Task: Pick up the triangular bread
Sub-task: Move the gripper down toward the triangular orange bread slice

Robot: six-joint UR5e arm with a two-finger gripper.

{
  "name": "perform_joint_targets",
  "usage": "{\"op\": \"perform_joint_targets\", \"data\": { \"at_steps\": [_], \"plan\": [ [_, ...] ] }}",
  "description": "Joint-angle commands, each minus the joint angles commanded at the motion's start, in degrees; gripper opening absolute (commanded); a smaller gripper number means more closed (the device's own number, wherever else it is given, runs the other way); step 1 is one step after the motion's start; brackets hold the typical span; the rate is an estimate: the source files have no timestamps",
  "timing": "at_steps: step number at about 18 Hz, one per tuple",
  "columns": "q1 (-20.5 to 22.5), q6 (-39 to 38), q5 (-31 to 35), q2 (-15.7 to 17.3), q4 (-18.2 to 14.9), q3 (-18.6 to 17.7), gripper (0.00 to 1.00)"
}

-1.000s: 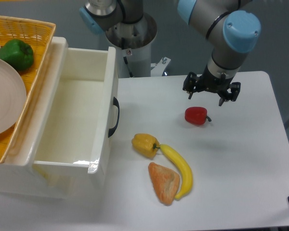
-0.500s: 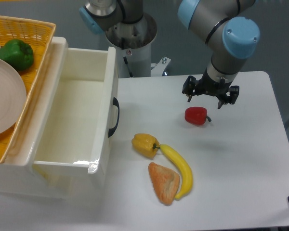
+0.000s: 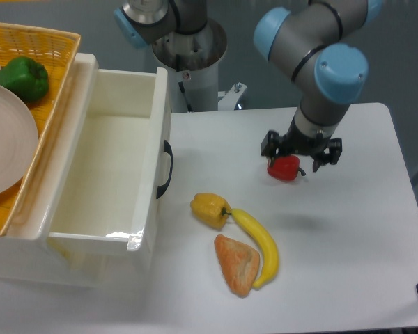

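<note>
White table [image 3: 348, 229], grey backdrop; nearest the front edge, triangular bread [image 3: 237, 264], orange-brown, lying flat, its right side touching a yellow banana [image 3: 259, 245]; just behind these, a yellow pepper [image 3: 210, 209] at the banana's upper end. At left, a white open bin [image 3: 108, 174] with a black handle; beyond it, a yellow basket [image 3: 52, 83] holding a plate [image 3: 7, 142] and a green pepper [image 3: 22, 78]. Farther back at right, a red pepper [image 3: 284, 168]; gripper [image 3: 301, 154] over it, well apart from the bread, fingers spread wide, holding nothing.
</note>
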Motion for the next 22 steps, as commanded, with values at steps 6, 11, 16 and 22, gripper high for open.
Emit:
{"op": "perform_joint_targets", "data": {
  "at_steps": [6, 11, 16, 22],
  "plan": [
    [-1.31, -7.74, -7.30, -2.81, 6.59, 0.61, 1.00],
    [-3.78, -9.68, -7.13, -6.15, 9.05, 1.14, 1.00],
    [-5.97, -11.00, -7.04, -9.14, 10.98, 1.32, 1.00],
    [-8.70, -10.91, -6.87, -12.22, 12.31, 2.72, 1.00]
  ]
}}
